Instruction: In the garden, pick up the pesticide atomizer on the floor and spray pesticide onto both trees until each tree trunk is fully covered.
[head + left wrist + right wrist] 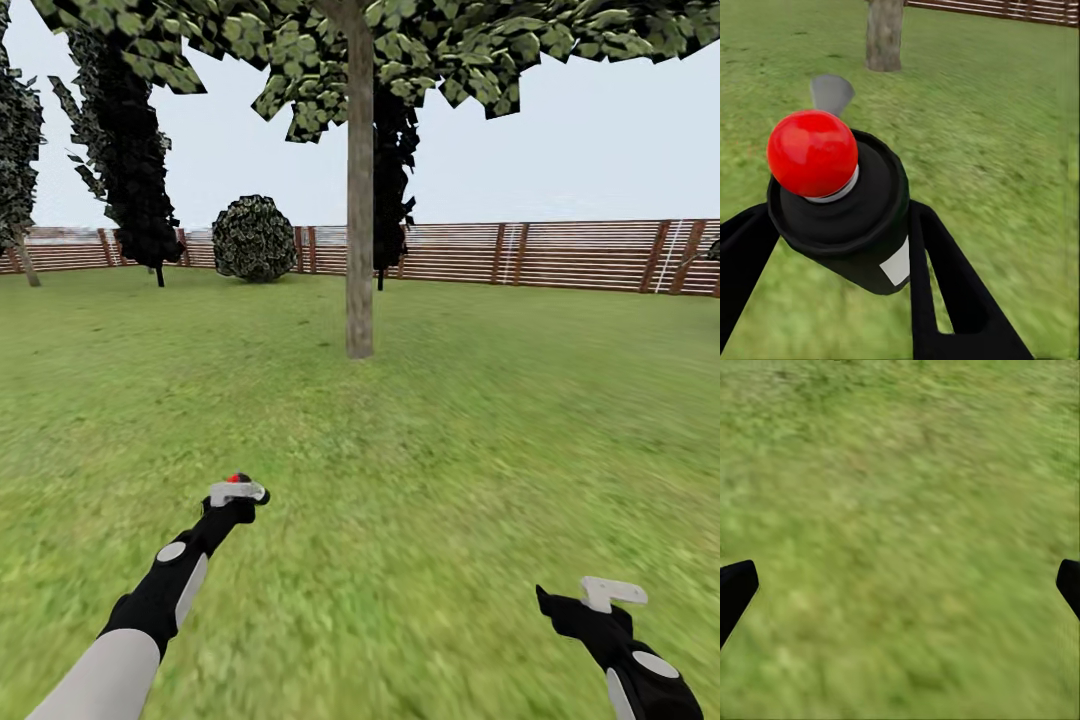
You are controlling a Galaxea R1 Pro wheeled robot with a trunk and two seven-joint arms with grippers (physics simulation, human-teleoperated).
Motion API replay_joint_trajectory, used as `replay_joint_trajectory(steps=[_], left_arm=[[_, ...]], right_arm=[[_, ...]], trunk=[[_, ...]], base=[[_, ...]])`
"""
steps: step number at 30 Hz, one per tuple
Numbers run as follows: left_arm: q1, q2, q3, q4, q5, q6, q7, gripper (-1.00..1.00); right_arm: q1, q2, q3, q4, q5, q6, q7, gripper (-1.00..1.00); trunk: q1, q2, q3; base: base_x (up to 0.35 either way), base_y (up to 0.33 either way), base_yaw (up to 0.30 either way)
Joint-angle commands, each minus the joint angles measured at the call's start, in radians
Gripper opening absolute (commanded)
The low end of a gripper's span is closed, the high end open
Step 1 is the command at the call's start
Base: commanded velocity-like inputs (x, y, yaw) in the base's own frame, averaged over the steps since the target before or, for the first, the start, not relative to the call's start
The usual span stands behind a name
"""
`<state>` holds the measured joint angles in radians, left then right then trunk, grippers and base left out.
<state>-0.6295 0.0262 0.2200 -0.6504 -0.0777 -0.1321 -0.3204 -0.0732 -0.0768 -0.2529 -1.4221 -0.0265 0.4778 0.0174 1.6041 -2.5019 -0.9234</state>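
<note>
Atomizer in hand, spraying not begun.
Your left gripper (862,247) fingers pinch the pesticide atomizer (844,206); right gripper (900,585) fingers spread, empty; tree trunk (359,200) stands well ahead, looks unsprayed.

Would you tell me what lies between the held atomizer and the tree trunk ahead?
Only bare grass lies between the atomizer and the tree trunk, in head and left wrist views.

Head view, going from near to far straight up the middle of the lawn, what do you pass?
Open grass → thick tree trunk → wooden fence.
</note>
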Motion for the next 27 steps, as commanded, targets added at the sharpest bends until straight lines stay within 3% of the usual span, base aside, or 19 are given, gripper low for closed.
replay_joint_trajectory(steps=[1,11,27], left_arm=[[-0.001,0.0,0.005,0.0,-0.008,-0.004,-0.024,-1.0],[0.0,0.035,0.008,-0.002,-0.007,-0.006,-0.036,-1.0],[0.001,0.034,0.006,0.001,-0.007,-0.004,-0.035,-1.0]], right_arm=[[0.0,0.0,-0.001,-0.002,-0.003,0.005,0.002,1.0],[0.0,0.0,0.0,-0.002,-0.003,0.005,0.003,1.0],[0.0,0.008,0.001,-0.002,-0.004,0.005,0.003,1.0]], trunk=[[0.0,0.0,-0.001],[0.0,0.0,-0.006],[0.0,0.0,-0.013]], base=[[0.325,0.085,0.0],[0.326,0.079,0.0],[0.326,0.077,0.0]])
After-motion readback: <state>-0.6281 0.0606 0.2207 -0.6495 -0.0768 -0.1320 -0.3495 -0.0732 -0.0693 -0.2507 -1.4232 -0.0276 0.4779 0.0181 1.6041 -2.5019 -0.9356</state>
